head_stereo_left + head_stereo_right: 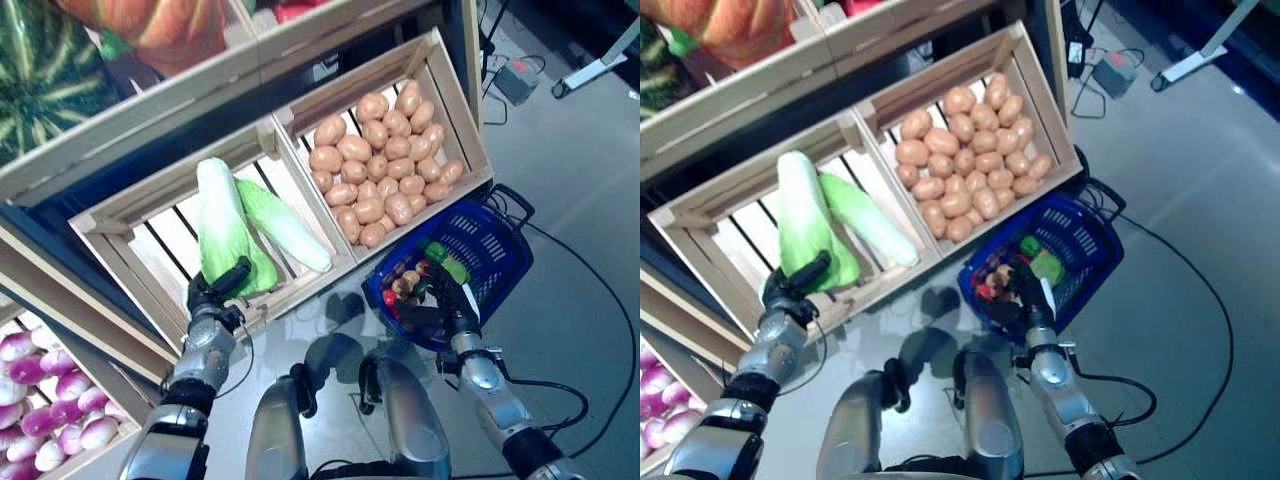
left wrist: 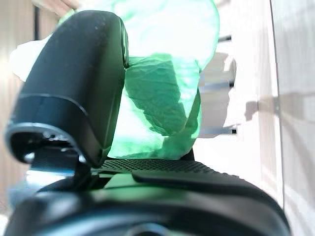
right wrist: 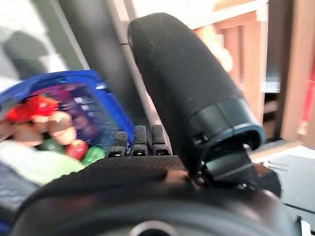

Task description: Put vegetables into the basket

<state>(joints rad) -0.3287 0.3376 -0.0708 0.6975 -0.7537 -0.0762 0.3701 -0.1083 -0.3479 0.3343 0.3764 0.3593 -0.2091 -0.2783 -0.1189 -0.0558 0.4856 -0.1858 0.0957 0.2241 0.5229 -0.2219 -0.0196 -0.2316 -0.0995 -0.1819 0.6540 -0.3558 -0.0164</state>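
From the left eye view, two napa cabbages lie in the left wooden crate (image 1: pixel 120 235): the nearer cabbage (image 1: pixel 222 225) runs lengthwise toward the robot, the second cabbage (image 1: pixel 285 225) is angled beside it, touching near their far ends. The right crate (image 1: pixel 462 120) holds a heap of potatoes (image 1: pixel 380 170) — too many and too overlapped to count exactly. One blue basket (image 1: pixel 490 250) stands on the floor just in front of the potato crate, already holding a few small items, red, green and brownish, hard to tell apart. At the lower left, a bin of purple-white turnips (image 1: pixel 45 400) is cut off by the edge; above, a watermelon (image 1: pixel 45 70) and a pumpkin (image 1: pixel 165 28) are also only partly seen.

The left hand (image 1: pixel 215 290) reaches over the crate's front rail at the nearer cabbage's green end, thumb raised. The right hand (image 1: pixel 440 305) sits at the basket's near rim.

The right eye view shows the same layout, with the left hand (image 1: pixel 790 290) against the cabbage's leaf end.

In the left wrist view, the thumb (image 2: pixel 74 88) stands beside green leaf that fills the space past the palm; the fingers are hidden, so I cannot tell whether they grip.

In the right wrist view, the thumb (image 3: pixel 187 83) stands up and the fingers (image 3: pixel 138 142) are spread open — the basket's contents lie beyond them.
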